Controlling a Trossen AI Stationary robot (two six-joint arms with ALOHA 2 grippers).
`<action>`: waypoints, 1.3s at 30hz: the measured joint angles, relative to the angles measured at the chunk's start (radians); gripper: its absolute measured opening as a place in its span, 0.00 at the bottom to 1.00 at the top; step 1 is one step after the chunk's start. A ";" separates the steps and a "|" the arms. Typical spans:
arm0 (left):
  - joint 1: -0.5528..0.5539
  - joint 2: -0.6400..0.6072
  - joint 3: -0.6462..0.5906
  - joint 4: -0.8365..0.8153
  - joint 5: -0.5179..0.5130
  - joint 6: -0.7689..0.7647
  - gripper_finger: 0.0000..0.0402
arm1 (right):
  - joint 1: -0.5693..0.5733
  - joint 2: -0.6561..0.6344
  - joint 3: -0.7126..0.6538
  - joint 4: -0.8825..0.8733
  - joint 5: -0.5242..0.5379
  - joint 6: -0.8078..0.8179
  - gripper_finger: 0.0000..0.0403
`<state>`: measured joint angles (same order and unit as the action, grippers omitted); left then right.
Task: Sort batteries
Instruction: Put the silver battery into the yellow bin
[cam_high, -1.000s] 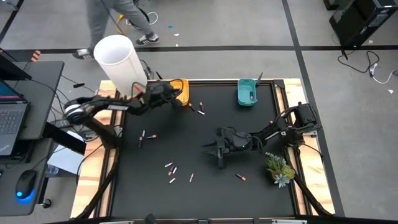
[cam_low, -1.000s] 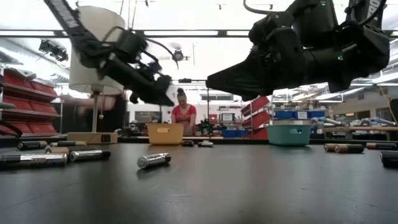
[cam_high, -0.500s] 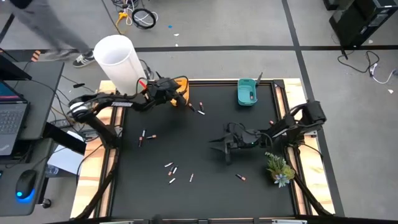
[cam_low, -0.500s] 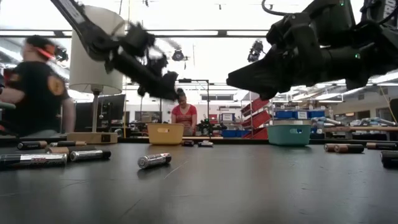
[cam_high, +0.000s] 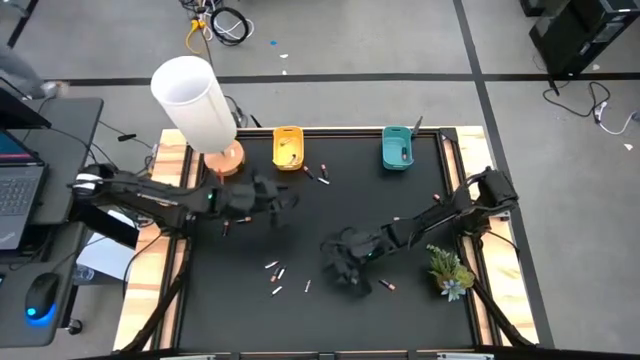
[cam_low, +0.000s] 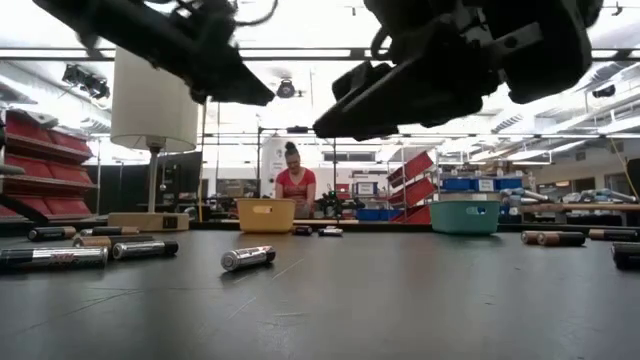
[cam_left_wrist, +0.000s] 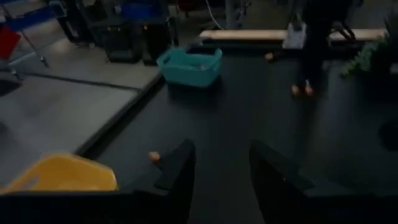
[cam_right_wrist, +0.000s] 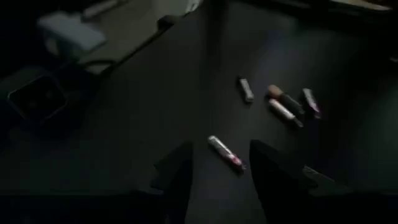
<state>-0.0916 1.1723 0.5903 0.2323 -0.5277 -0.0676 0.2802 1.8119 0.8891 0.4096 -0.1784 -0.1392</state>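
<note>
Batteries lie on their sides across the black mat: a cluster (cam_high: 277, 277) near the front, one (cam_high: 387, 286) to its right, a pair (cam_high: 228, 221) at the left and two (cam_high: 314, 174) beside the yellow bin (cam_high: 288, 148). The teal bin (cam_high: 397, 149) stands at the far edge. My left gripper (cam_high: 278, 200) hovers open over bare mat, in front of the yellow bin. My right gripper (cam_high: 338, 268) hovers open just right of the cluster. In its wrist view one battery (cam_right_wrist: 225, 152) lies just ahead of the fingertips (cam_right_wrist: 180, 163), with more batteries (cam_right_wrist: 283, 107) beyond it.
A white lamp (cam_high: 195, 100) stands at the far left corner and a small plant (cam_high: 448, 270) at the right edge. A laptop and mouse sit on a side desk at the left. In the low view a person (cam_low: 296, 185) is in the room behind.
My left gripper has drawn back from the yellow bin toward the table's near edge, now over the mat's left middle. My right gripper has shifted toward the near edge and a little left, closer to the battery cluster.
</note>
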 joint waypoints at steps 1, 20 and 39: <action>-0.035 -0.001 0.001 -0.008 -0.023 -0.029 0.38 | 0.003 0.006 0.020 -0.038 0.000 -0.011 0.44; -0.367 -0.013 0.002 -0.060 -0.372 -0.150 0.38 | -0.019 0.311 0.295 -0.089 -0.133 -0.100 0.47; -0.390 -0.015 0.002 -0.135 -0.367 -0.199 0.38 | -0.088 0.373 0.322 -0.182 -0.190 -0.099 0.06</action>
<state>-0.4816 1.1572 0.5922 0.0971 -0.8948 -0.2668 0.1922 2.1845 1.2110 0.2274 -0.3688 -0.2379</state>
